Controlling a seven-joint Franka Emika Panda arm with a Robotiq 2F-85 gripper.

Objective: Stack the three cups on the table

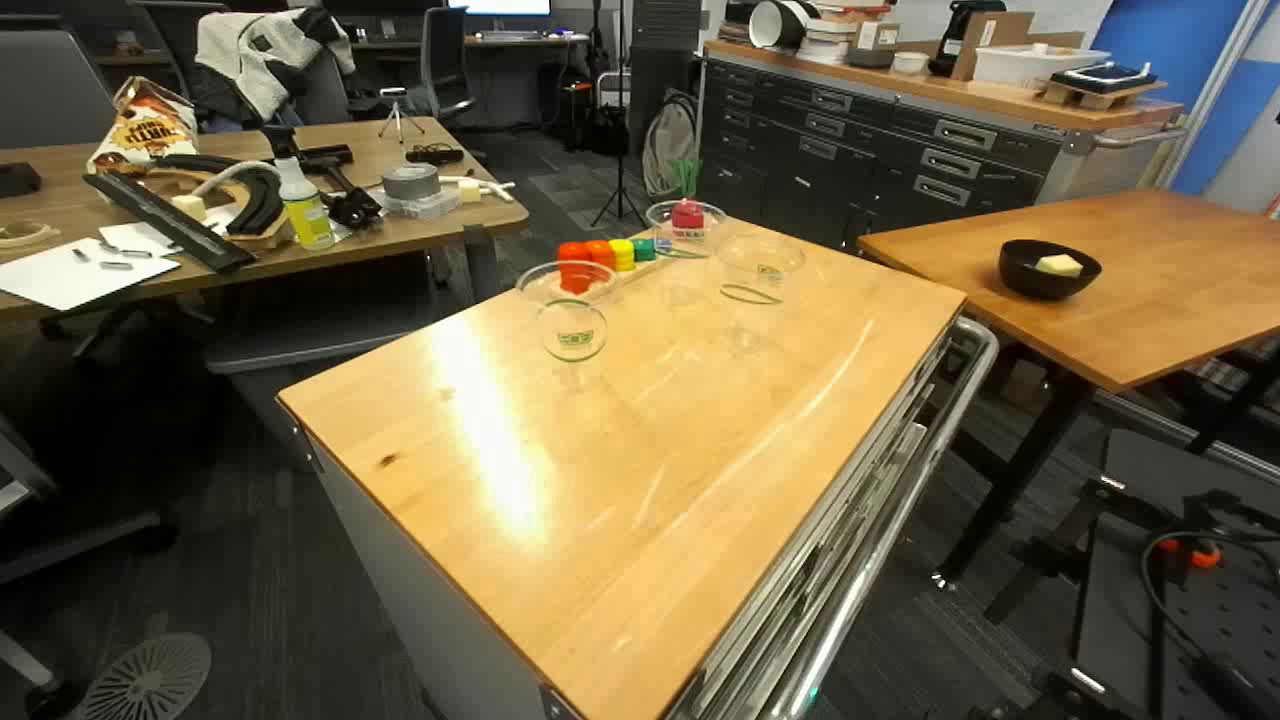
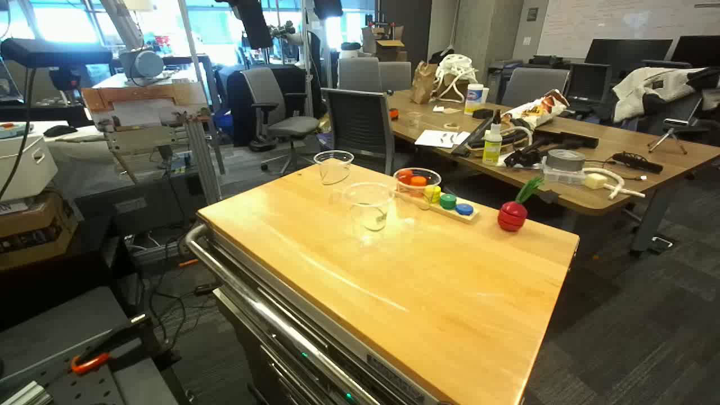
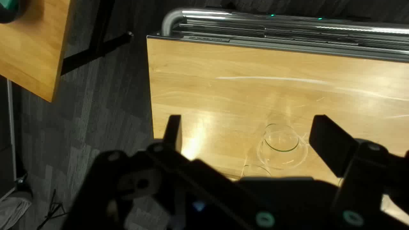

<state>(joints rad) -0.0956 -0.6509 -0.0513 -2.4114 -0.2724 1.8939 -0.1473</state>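
Observation:
Three clear cups stand upright and apart on the light-wood table (image 1: 600,500). In both exterior views one stands apart from the block row (image 1: 575,325) (image 2: 334,167). Another stands nearer the metal rail (image 1: 757,275) (image 2: 369,209). The third is beside the coloured blocks (image 1: 685,245) (image 2: 417,185), which show through it in an exterior view. My gripper (image 3: 248,127) is open and holds nothing, its fingers wide apart above the table. In the wrist view a cup (image 3: 282,156) lies between the fingers' directions, below them. Another cup (image 3: 255,172) is partly hidden by the gripper body. The arm is out of the first exterior view, but my fingers show at the top edge of the second.
A row of coloured blocks (image 2: 448,201) and a red radish toy (image 2: 512,216) sit along the table's far edge. A metal rail (image 1: 880,560) runs along one side. A black bowl (image 1: 1030,270) is on another table. A cluttered desk (image 2: 619,146) stands close by.

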